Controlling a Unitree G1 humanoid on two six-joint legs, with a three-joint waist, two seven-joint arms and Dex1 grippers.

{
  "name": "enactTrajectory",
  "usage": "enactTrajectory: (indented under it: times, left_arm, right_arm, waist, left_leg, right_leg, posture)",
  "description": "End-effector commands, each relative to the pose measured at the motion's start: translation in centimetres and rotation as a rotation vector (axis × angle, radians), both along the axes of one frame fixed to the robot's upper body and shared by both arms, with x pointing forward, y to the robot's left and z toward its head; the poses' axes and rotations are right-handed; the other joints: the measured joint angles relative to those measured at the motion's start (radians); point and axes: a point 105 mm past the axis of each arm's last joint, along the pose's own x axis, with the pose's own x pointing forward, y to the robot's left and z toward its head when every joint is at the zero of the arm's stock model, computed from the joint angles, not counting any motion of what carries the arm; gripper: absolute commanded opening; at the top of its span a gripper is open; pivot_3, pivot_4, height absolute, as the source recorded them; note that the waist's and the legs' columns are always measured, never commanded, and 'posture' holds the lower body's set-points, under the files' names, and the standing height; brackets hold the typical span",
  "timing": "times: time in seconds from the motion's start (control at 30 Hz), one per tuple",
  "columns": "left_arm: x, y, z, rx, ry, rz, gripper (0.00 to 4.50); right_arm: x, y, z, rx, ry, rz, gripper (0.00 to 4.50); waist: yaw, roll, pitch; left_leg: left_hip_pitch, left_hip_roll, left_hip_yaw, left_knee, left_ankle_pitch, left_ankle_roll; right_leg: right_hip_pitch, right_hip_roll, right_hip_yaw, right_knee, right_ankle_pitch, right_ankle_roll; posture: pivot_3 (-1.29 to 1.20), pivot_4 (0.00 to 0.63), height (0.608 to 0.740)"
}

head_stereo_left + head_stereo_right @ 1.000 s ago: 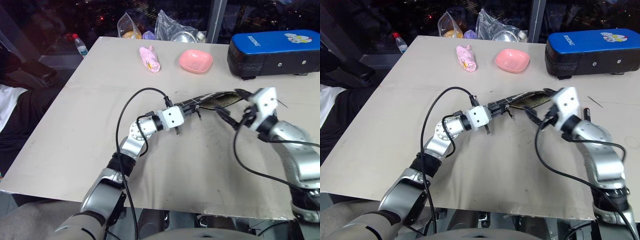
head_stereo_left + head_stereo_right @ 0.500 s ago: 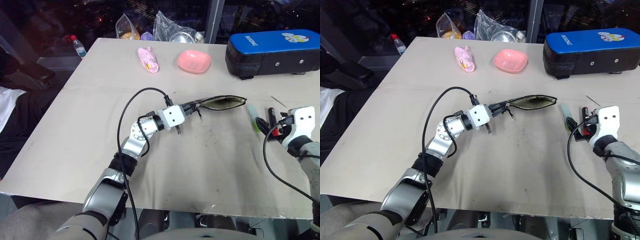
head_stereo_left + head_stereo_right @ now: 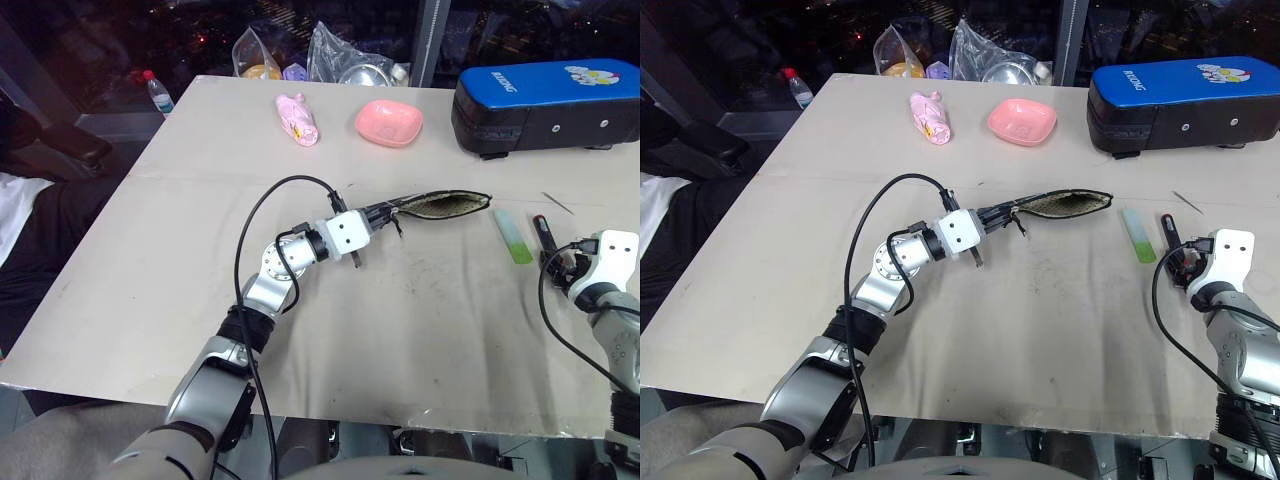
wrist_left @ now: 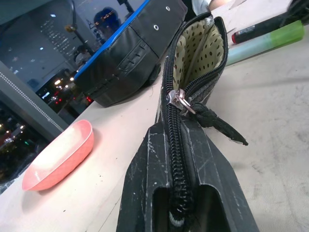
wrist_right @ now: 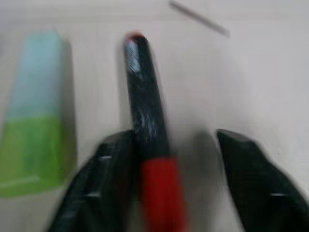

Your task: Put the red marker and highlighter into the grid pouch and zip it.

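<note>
The grid pouch [image 3: 445, 206] is held up on edge at mid-table, its mouth open and its dotted lining [image 4: 198, 53] showing. My left gripper [image 3: 385, 215] is shut on the zipper end of the pouch. To the right of the pouch, the light-green highlighter [image 3: 513, 236] and the red marker [image 3: 543, 229] lie side by side on the table. My right gripper [image 5: 174, 140] is down at the marker's [image 5: 145, 106] red end, one finger on each side. One finger [image 5: 106, 164] touches the marker, the other stands apart from it. The highlighter [image 5: 34, 111] lies just outside the fingers.
A big blue padded case [image 3: 545, 105] stands at the back right. A pink dish [image 3: 390, 122] and a pink wrapped item [image 3: 299, 117] lie at the back, with plastic bags [image 3: 345, 55] behind them. A thin stick [image 3: 558, 203] lies beyond the marker.
My right gripper left the pouch's mouth, swung right and down to the marker, and its fingers narrowed around it. The left gripper and pouch kept still.
</note>
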Motion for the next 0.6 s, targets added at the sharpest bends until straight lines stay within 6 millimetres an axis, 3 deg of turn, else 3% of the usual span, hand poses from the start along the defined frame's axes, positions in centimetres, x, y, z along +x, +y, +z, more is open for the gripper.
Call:
enactTrajectory:
  times: [0.03,0.07,0.17,0.33,0.47,0.6]
  left_arm:
    - [0.2,0.0,1.0,-0.023,-0.032,0.009,0.0]
    - [0.2,0.0,1.0,-0.023,-0.031,0.011,0.0]
    - [0.2,0.0,0.9,-0.024,-0.031,0.011,0.0]
    - [0.1,-0.3,0.9,-0.024,-0.029,0.007,0.0]
    - [0.3,0.0,1.0,-0.026,-0.034,0.016,0.0]
    - [0.5,0.3,0.7,-0.023,-0.029,0.027,0.0]
  right_arm:
    - [-0.5,-0.5,0.0,-0.043,0.033,0.001,0.8]
    - [-0.6,-0.6,0.0,-0.057,0.037,0.002,0.37]
    - [-0.6,-1.2,0.8,-0.108,0.007,-0.009,0.32]
    - [-0.2,-0.1,4.9,-0.349,-0.127,0.168,0.32]
    - [-1.4,3.5,8.5,-0.517,-0.282,0.436,0.32]
    - [-3.3,6.8,9.1,-0.799,-0.306,0.736,0.32]
  waist:
    - [0.001,0.0,0.0]
    - [0.002,0.0,0.0]
    - [0.004,0.0,0.0]
    - [-0.002,0.0,0.0]
    - [-0.003,0.001,0.0]
    - [0.0,0.001,0.001]
  left_leg:
    - [0.0,0.0,0.0,0.0,0.0,0.0]
    - [0.0,0.0,0.0,0.0,0.0,0.0]
    - [0.0,0.0,0.0,0.0,0.0,0.0]
    - [0.0,-0.001,0.001,0.0,0.0,0.0]
    - [0.0,0.0,0.0,-0.001,0.0,0.0]
    - [0.001,0.0,0.0,-0.001,0.0,0.0]
  right_leg:
    - [0.0,0.0,0.0,0.0,0.0,0.0]
    - [0.0,0.0,0.0,0.0,0.0,0.0]
    - [0.0,0.0,0.0,0.0,0.0,0.0]
    - [0.0,-0.001,0.0,0.0,0.0,0.0]
    - [0.0,0.001,0.001,0.0,0.0,0.0]
    - [0.0,0.002,0.001,-0.001,0.0,0.0]
  posture:
    - [0.0,0.15,0.688]
    - [0.0,0.15,0.688]
    - [0.0,0.15,0.688]
    - [0.0,0.15,0.688]
    - [0.0,0.15,0.688]
    - [0.0,0.15,0.688]
